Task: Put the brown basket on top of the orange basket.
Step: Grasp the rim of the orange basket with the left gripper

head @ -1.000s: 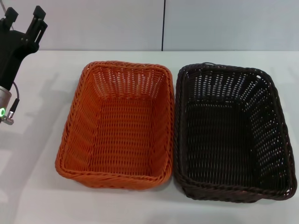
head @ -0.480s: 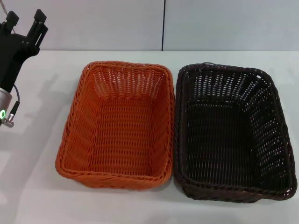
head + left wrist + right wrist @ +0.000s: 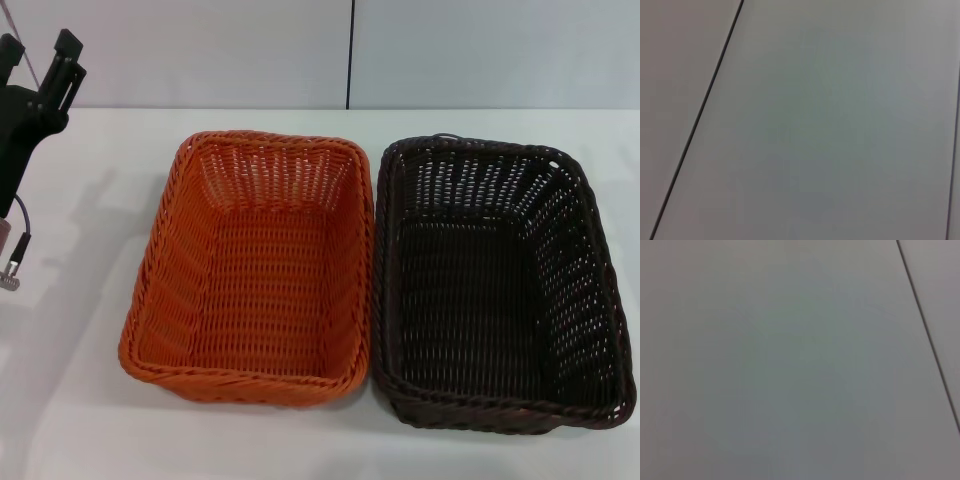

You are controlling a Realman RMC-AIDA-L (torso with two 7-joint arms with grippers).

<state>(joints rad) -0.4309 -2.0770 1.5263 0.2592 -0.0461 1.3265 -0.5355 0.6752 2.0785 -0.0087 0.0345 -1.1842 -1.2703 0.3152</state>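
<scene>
Left tool (image 3: 38,58) stands raised at the far left edge of the head view, its two black fingers (image 3: 67,52) pointing upward and spread apart, with nothing between them. It sits on a black arm that runs down out of view, with a thin cable hanging beside it, and it is well apart from both baskets. Right tool does not appear in any view, so whether it is released or clenched cannot be told.

On the white surface (image 3: 80,400) two rectangular woven baskets sit side by side, both upright with their open tops facing up. An orange basket (image 3: 254,270) is on the left, nearer the raised left tool. A brown basket (image 3: 495,285), so dark it looks nearly black, is on the right. Their long sides run next to each other, and the braided rims are just beside one another, seemingly touching along much of that shared edge. Both have sloping openwork sides and nothing visible inside them. The brown basket rests on the surface, not on the orange one.

Behind the surface is a pale wall (image 3: 200,50) with a thin dark vertical seam. Both wrist views show only a plain pale grey panel crossed by a thin dark line, with no fingers and no basket.
</scene>
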